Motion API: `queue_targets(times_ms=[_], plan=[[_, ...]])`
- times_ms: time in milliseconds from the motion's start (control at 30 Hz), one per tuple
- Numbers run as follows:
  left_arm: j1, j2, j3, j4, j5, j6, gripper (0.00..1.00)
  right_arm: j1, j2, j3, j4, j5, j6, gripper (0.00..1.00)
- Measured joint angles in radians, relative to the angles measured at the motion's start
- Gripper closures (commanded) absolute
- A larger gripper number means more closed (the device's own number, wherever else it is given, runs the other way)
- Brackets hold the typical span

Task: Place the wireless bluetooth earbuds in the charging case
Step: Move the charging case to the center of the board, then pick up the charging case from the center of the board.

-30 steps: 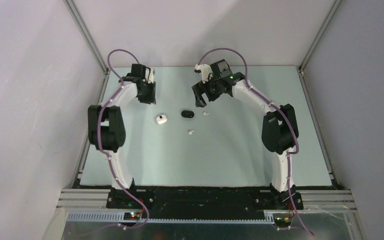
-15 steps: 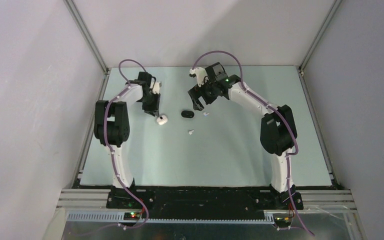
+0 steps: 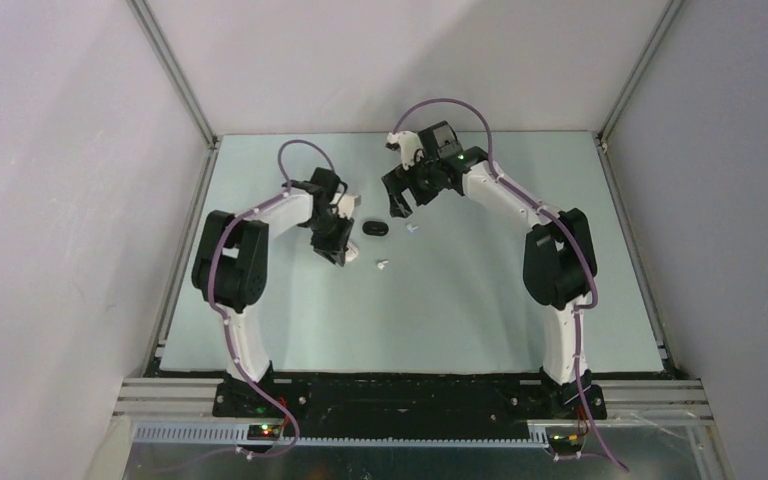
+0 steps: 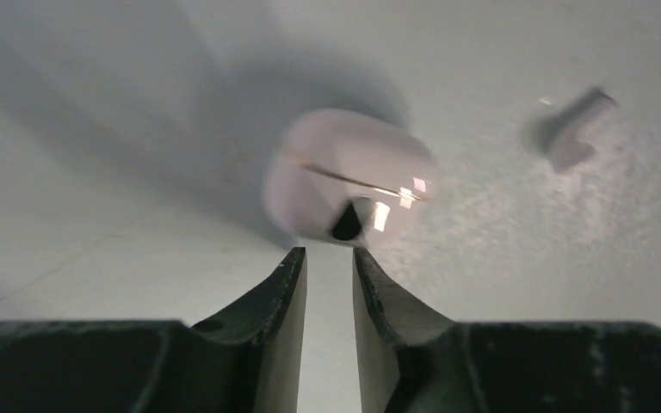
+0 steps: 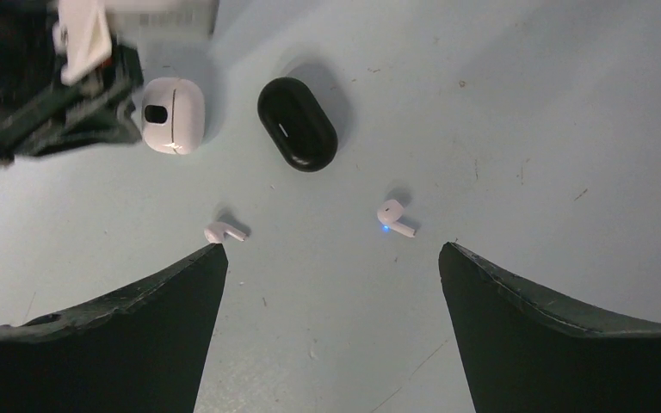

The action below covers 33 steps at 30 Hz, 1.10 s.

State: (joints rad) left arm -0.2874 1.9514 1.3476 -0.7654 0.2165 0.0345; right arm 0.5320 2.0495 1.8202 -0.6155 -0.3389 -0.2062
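Left end effector [image 4: 325, 255] now by blurry case [image 4: 349, 176]

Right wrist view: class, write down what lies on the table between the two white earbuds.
Only bare table lies between the plain earbud and the blue-lit earbud, as the right wrist view shows; the black oval object sits beyond that line.
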Motion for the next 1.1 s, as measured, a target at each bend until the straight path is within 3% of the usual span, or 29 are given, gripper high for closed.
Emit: queue_targets(times_ms=[200, 400, 500, 667, 800, 967, 1100], plan=[[-0.079, -0.058, -0.043, 0.007, 0.039, 0.011, 0.63, -0.021, 0.000, 0.000, 0.000, -0.019, 0.019, 0.03], [-0.059, -0.160, -0.078, 0.006, 0.026, 0.018, 0.53, -0.027, -0.002, -0.003, 0.001, -0.045, 0.030, 0.12], [0.006, -0.305, -0.155, 0.000, 0.024, 0.017, 0.45, -0.027, -0.011, -0.017, -0.003, -0.064, 0.032, 0.18], [0.098, -0.714, -0.330, 0.148, -0.054, -0.014, 0.18, -0.006, -0.034, -0.016, -0.015, -0.042, 0.080, 0.24], [0.089, -0.947, -0.399, 0.267, -0.143, -0.116, 0.15, 0.082, -0.037, -0.010, -0.017, 0.034, 0.101, 0.26], [0.119, -0.972, -0.352, 0.268, -0.174, -0.266, 0.16, 0.247, -0.018, -0.006, -0.011, 0.116, 0.110, 0.26], [0.220, -1.015, -0.394, 0.244, -0.150, -0.362, 0.16, 0.327, 0.035, 0.008, 0.004, 0.141, 0.100, 0.25]])
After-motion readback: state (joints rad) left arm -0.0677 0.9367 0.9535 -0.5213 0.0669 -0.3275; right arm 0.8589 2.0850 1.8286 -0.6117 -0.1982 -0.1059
